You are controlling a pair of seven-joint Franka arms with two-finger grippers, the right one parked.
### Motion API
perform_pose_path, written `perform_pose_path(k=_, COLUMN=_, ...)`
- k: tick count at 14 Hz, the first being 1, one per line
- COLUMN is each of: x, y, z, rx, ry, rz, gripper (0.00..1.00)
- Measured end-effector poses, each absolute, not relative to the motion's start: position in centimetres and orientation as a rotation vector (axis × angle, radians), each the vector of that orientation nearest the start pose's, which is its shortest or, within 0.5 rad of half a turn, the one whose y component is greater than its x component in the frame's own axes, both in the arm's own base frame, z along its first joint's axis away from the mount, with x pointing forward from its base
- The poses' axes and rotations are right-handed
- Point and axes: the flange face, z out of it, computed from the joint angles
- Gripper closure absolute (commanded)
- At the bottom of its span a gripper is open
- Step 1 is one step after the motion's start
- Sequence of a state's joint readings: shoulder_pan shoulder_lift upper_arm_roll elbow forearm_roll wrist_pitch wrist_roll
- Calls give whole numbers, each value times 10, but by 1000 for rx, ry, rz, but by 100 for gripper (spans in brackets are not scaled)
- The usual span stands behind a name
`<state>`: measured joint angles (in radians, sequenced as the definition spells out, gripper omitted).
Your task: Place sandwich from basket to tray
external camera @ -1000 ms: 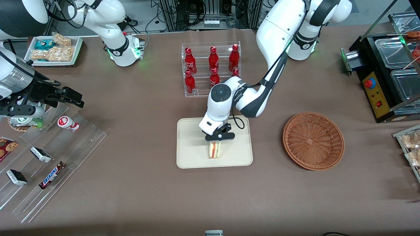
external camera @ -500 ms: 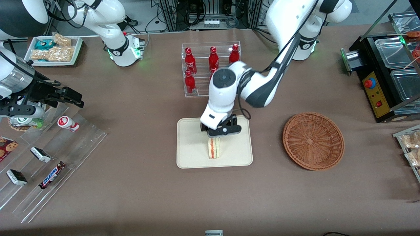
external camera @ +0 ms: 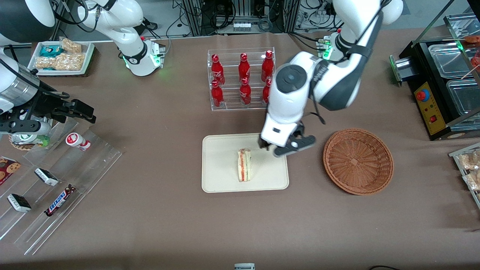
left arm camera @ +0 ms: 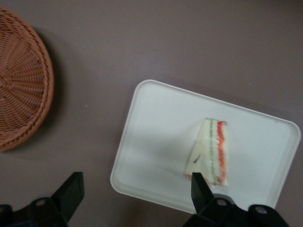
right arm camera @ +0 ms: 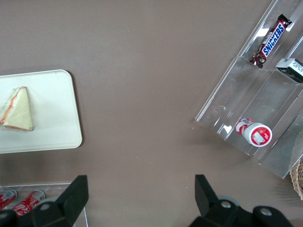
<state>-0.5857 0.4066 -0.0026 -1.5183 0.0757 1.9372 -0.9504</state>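
On tray (external camera: 221,165): sandwich (external camera: 244,170); gripper (external camera: 284,147) above.

Glossy white arm (external camera: 296,93) with dark grey joint bands, black cable, black two-fingered tool (external camera: 287,148).

- One sandwich (external camera: 244,170) is lying on one tray (external camera: 221,180).
- One basket (external camera: 358,161) is sitting nearby.
- Six red bottles (external camera: 244,67) are standing in a clear rack.
- One end effector (external camera: 287,147) is hovering, fingers spread.
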Motion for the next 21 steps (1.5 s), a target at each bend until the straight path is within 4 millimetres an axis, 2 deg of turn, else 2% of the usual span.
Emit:
perform_pose_path(k=3, x=592, y=-305, z=424, rx=-2999, ry=-492, rz=21, gripper=0)
perform_pose_path(k=6, x=607, y=-229, z=442, rx=-2996, ry=-446, rz=71, gripper=0)
perform_pose_path(k=9, x=602, y=-150, z=465, rx=-3003, ry=-381, rz=117, gripper=0)
perform_pose_path(k=11, x=596, y=-110, z=481, rx=-3012, ry=-334, rz=141, gripper=0)
perform_pose_path(k=17, x=569, y=-28, z=537, rx=-3081, ry=-122, rz=129, gripper=0)
perform_pose_path(k=19, x=553, y=-15, z=560, rx=-3107, ry=4, rz=118, gripper=0)
perform_pose_path(k=21, x=539, y=-15, z=582, rx=-3110, ry=106, rz=91, gripper=0)
